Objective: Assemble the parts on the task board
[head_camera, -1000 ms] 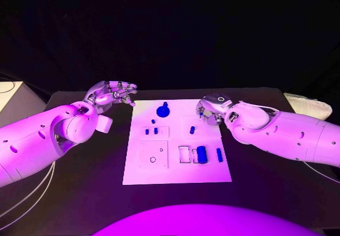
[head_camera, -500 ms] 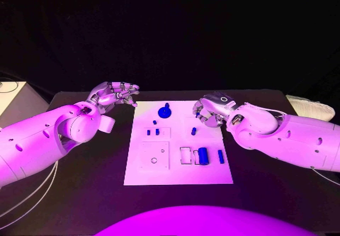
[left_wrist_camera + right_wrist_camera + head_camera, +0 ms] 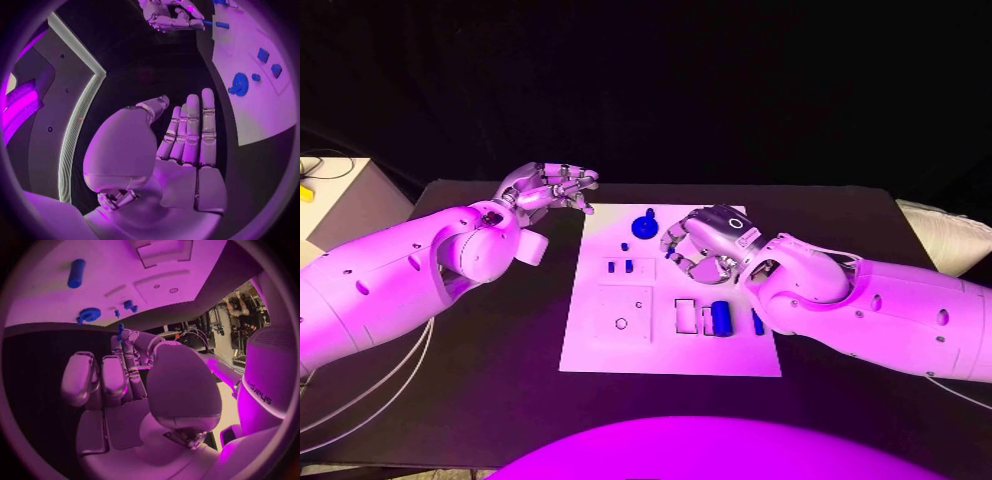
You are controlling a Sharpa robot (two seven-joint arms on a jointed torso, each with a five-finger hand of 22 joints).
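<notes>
On the black counter (image 3: 473,400) lies the white board (image 3: 668,350); a blue cylinder (image 3: 720,317) sits in its near right part. Above the board's middle the right hand (image 3: 704,243) pinches a small blue peg (image 3: 120,331) in its fingers. Beside the far left corner, the left hand (image 3: 553,188) hangs empty, fingers straight, near the round blue knob (image 3: 645,225)

From my seat, the task board (image 3: 596,350) looks like a smooth, matt sheet of plastic, with shallow moulded recesses. The parts (image 3: 720,317) on it seem to be solid plastic with a slight sheen. The table (image 3: 473,400) is dull and dark, and I can't tell its material. Both arms (image 3: 387,275) wear glossy moulded shells. The left hand (image 3: 187,135) and right hand (image 3: 119,375) show a satin, metallic finish on smooth segmented fingers.
</notes>
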